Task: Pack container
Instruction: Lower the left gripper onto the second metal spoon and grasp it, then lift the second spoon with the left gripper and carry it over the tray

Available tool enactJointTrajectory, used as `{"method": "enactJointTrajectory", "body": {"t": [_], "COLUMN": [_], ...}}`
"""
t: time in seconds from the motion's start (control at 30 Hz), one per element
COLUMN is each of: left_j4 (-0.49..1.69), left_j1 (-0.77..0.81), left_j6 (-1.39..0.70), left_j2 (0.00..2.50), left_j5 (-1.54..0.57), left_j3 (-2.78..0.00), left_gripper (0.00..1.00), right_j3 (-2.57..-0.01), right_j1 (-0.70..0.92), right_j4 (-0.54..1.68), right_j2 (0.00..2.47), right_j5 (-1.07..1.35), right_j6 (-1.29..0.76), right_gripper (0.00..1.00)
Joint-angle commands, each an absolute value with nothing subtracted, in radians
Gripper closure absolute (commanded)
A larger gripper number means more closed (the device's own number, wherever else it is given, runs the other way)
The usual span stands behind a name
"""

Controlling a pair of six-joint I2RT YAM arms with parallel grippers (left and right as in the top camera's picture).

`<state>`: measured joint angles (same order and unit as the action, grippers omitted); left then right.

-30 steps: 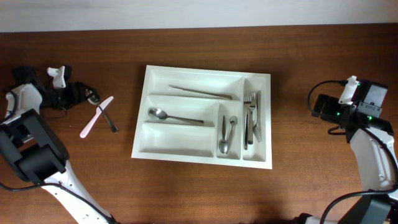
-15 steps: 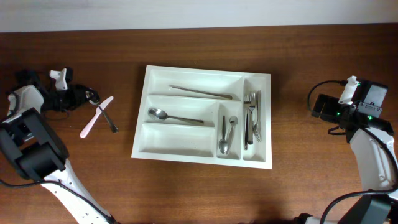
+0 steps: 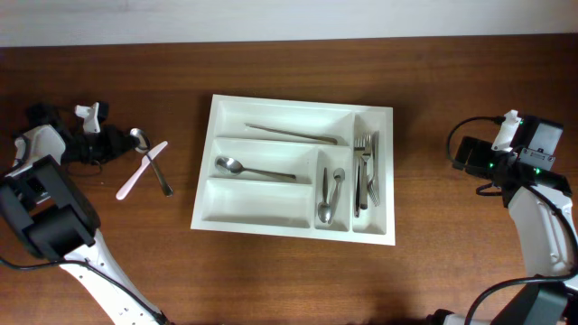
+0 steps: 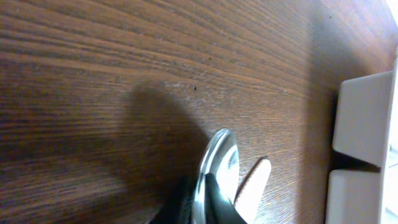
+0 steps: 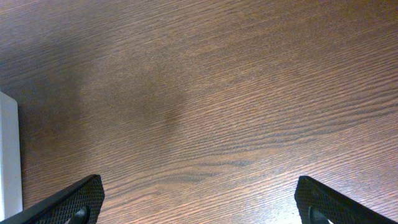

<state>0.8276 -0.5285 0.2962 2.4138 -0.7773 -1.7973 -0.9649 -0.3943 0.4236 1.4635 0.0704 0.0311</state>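
Note:
The white container [image 3: 257,206] lies mid-table with a long thin utensil [image 3: 291,134], a spoon [image 3: 255,170], two small spoons [image 3: 330,194] and forks [image 3: 365,167] in its compartments. Left of it a metal spoon [image 3: 152,162] lies crossed with a pale pink knife [image 3: 140,170]. My left gripper [image 3: 125,140] is low on the table, shut on the spoon's bowl. In the left wrist view the bowl [image 4: 219,167] stands edge-on against one dark finger [image 4: 216,202], beside the knife tip [image 4: 254,186] and the container's edge [image 4: 364,118]. My right gripper [image 3: 461,153] stays open over bare wood at the far right, with its fingertips [image 5: 65,200] wide apart.
The container's bottom-left compartment holds nothing. A white wall edge runs along the far side of the table. A black cable loops beside the right arm [image 3: 542,208]. A sliver of the container's rim [image 5: 7,155] shows left in the right wrist view.
My left gripper has come down a little to the spoon's bowl and its jaws have closed on it. The right arm and the cutlery in the container have not moved.

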Motion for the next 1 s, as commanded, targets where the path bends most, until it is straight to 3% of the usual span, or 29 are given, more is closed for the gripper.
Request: {"method": "enactJointTrajectory", "body": {"t": [0.0,0.33,0.67,0.97], "left_j4": [0.83,0.902,1.246,1.407], "left_j1": [-0.538,-0.554,-0.542,-0.456], "left_j6": [0.307,0.308,0.489,0.408], "left_j2": [2.439,2.425,2.245,2.028], "left_j5": [-0.763,-0.797,-0.815,-0.786], "left_j3": [-1.8,-1.828,-2.113,-2.185], "left_gripper": [0.98,0.98,0.98,0.98], "right_j3": [-0.976,-0.976,-0.976,-0.976], "right_j1": [-0.4,-0.4,-0.4,-0.4], "right_j4": [0.424,0.424,0.424,0.424], "right_j2": [1.467,1.467,1.467,1.467], "right_j5": [0.075,0.075,0.075,0.075], "right_j6": [0.037,0.037,0.037,0.037], "right_gripper": [0.01,0.01,0.01,0.01]}}
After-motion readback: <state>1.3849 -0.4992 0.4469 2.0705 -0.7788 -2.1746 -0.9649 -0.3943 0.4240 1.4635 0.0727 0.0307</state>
